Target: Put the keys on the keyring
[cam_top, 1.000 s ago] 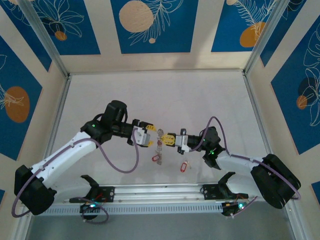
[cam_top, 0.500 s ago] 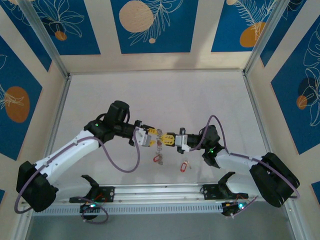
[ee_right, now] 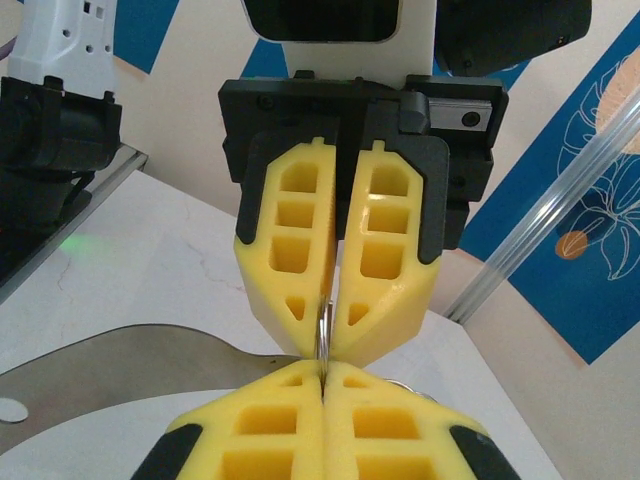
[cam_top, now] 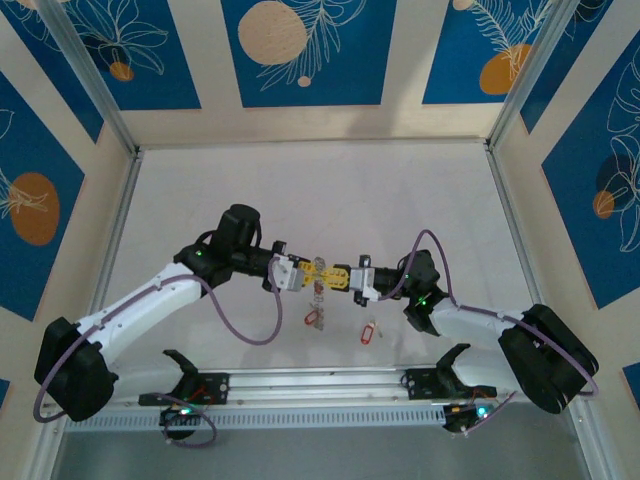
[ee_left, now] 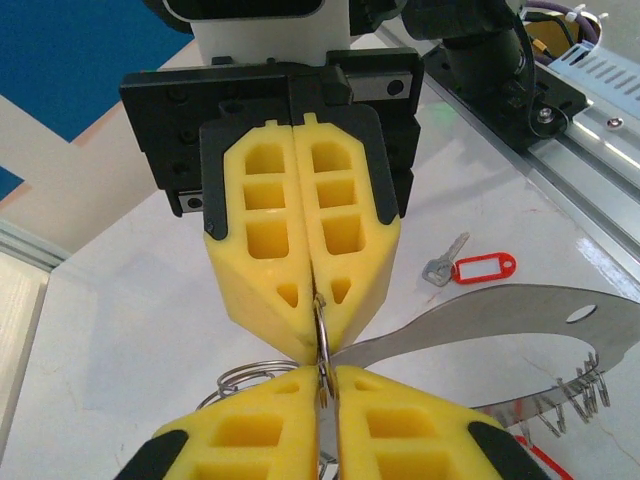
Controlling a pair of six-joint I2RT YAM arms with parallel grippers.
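Above the middle of the table my left gripper (cam_top: 309,271) and my right gripper (cam_top: 338,276) meet tip to tip. Both are shut on the thin silvery keyring (cam_top: 322,273), which stands edge-on between the yellow fingertips. In the left wrist view the keyring (ee_left: 323,335) runs from my left gripper (ee_left: 326,376) up into the right gripper (ee_left: 318,338). The right wrist view has the keyring (ee_right: 323,322) pinched by my right gripper (ee_right: 322,370). One key with a red tag lies on the table, further right; another red tag hangs below the grippers.
A flat grey metal piece (ee_left: 500,320) with a hole reaches out sideways from beside the ring, with wire coils (ee_left: 250,375) under it. The aluminium rail (cam_top: 320,385) with the arm bases runs along the near edge. Walls enclose the white table (cam_top: 320,190).
My left gripper has moved right to the right gripper's tips and has shut on the keyring. The right arm has held still, shut on the ring throughout.
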